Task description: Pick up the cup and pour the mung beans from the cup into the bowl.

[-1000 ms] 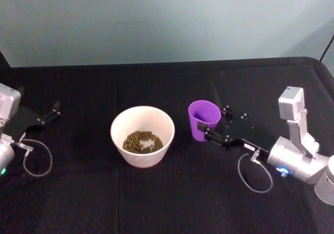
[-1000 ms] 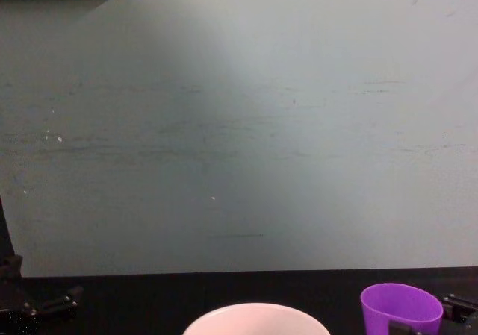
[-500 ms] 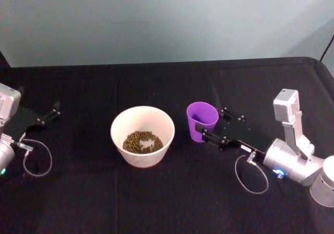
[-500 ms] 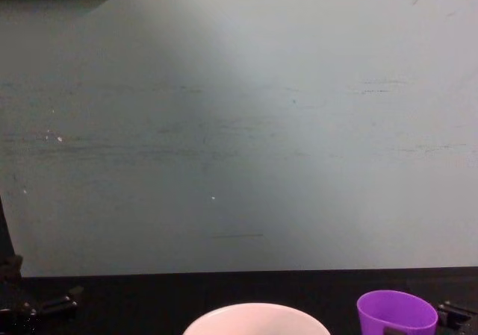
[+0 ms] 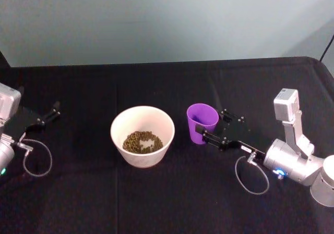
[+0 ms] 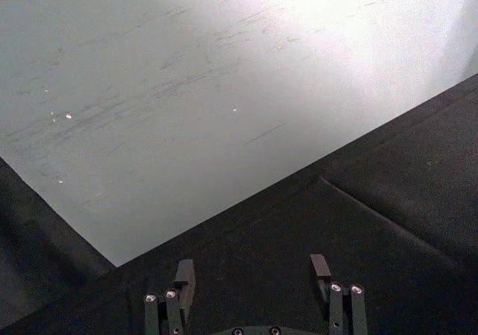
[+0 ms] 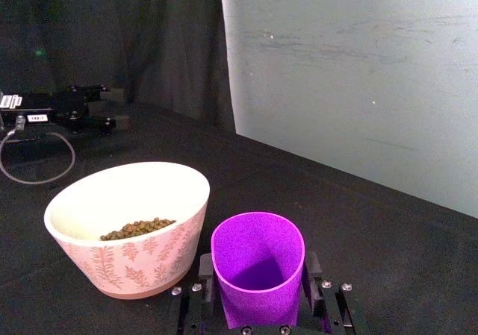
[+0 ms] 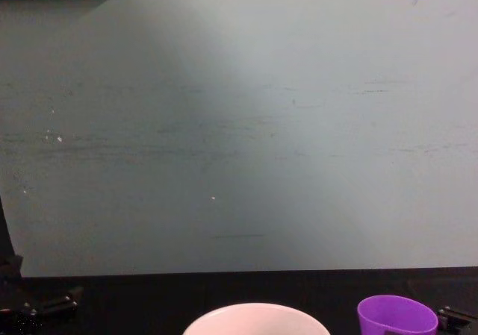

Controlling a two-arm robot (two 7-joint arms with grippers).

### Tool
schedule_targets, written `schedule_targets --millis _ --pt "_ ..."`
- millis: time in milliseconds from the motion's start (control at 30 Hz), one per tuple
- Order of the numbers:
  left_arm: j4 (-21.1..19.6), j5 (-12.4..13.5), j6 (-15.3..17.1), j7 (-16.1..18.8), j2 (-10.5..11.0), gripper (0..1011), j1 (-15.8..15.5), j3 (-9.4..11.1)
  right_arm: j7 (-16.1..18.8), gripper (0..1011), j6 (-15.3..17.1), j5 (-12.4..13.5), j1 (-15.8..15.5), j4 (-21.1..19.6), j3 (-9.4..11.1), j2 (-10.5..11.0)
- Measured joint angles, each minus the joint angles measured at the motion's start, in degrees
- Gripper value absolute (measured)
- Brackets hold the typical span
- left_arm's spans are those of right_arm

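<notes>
Cup upright beside the bowl, my right gripper around it, beans in the bowl.

I see the black table (image 5: 167, 202) spread across the whole work area, with the white bowl (image 5: 142, 135) standing a little left of its centre. The purple cup (image 5: 202, 122) stands upright just to the bowl's right, close but apart from it, and its inside looks bare. My right gripper (image 5: 209, 128) reaches in from the right, its fingers set on either side of the cup against its wall; from the right wrist view they flank the cup's lower half, so I read it as grasping the cup. My left gripper (image 5: 49, 112) sits parked at the table's far left, fingers spread apart with nothing between them. The mung beans (image 5: 142, 141) lie heaped in the bottom of the bowl.
</notes>
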Motion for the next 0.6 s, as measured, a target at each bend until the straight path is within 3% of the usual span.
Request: schedule_targets --millis 200,600 --pt "0.0 0.0 0.0 0.0 0.0 1000 0.01 0.0 -0.01 706 0.02 -0.09 -0.06 -0.1 0.01 0.01" --pt "0.0 0.0 0.0 0.0 0.0 1000 0.0 0.0 -0.14 1003 0.03 -0.17 -0.12 -0.23 0.02 0.06"
